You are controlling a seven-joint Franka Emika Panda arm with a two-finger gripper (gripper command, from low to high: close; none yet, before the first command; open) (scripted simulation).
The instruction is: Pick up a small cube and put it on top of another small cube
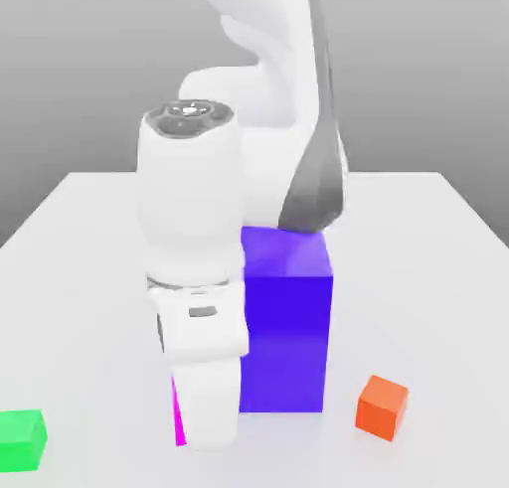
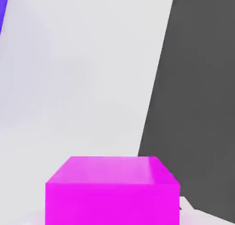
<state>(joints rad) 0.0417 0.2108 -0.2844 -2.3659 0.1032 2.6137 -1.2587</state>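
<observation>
The small magenta-pink cube (image 2: 112,190) sits on the white table, very close under the hand camera. In the exterior view a thin magenta strip of that cube (image 1: 179,412) shows at the left edge of the lowered hand. My gripper (image 1: 206,428) is down at table level right at the cube, in front of the big blue-purple block, and the hand's white body hides most of the cube. An orange cube (image 1: 383,406) rests on the table toward the exterior view's right, apart from the gripper.
The big blue-purple block (image 1: 285,322) stands directly behind the hand, and its corner (image 2: 2,8) shows in the hand view. A green cube (image 1: 21,441) lies at the exterior view's lower left. The white table (image 1: 427,277) ends at a dark floor (image 2: 202,105).
</observation>
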